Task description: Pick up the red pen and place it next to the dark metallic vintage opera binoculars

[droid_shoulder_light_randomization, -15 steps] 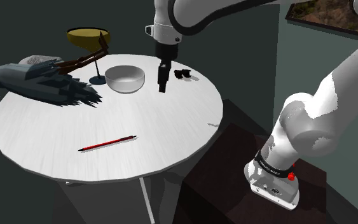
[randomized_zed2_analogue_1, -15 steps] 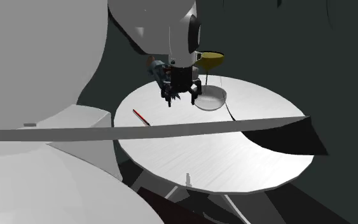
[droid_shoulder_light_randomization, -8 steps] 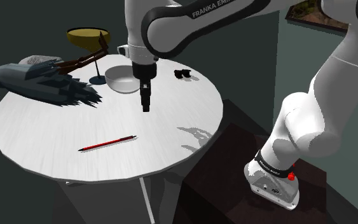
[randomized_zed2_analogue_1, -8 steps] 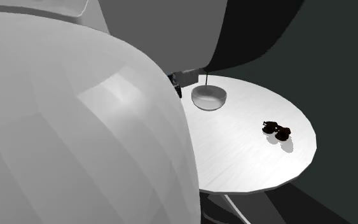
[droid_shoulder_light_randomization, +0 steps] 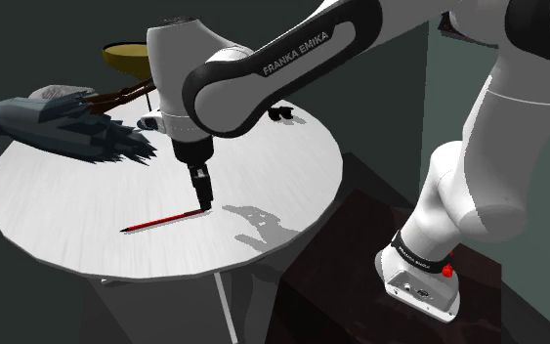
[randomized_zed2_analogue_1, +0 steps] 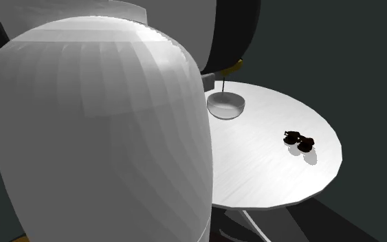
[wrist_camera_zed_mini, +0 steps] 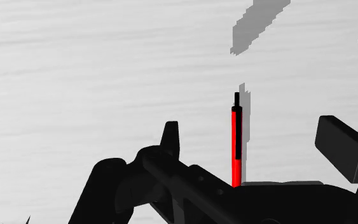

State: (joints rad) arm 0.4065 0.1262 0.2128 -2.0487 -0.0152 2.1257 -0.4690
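A red pen (droid_shoulder_light_randomization: 160, 221) with a black tip lies flat on the round white table (droid_shoulder_light_randomization: 282, 186), toward its front edge. My gripper (droid_shoulder_light_randomization: 202, 200) hangs just over the pen's black-tipped end, pointing down. In the wrist view the pen (wrist_camera_zed_mini: 236, 149) runs between the fingers (wrist_camera_zed_mini: 171, 135), which stand apart and do not touch it, so the gripper (wrist_camera_zed_mini: 257, 137) is open. The small dark binoculars (randomized_zed2_analogue_1: 299, 141) sit near the table's edge on the second exterior view's right; in the shoulder view the binoculars (droid_shoulder_light_randomization: 282, 113) peek out behind the arm at the far rim.
A pale bowl (randomized_zed2_analogue_1: 225, 105) stands mid-table. A yellow goblet (droid_shoulder_light_randomization: 124, 54) and a dark blue-grey spiky object (droid_shoulder_light_randomization: 58, 129) crowd the shoulder view's far left. The arm's white body (randomized_zed2_analogue_1: 102, 130) blocks the second exterior view's left half.
The gripper has swept from near the bowl toward the shoulder view's lower left and dropped to the pen's tip. The pen and binoculars have not moved.
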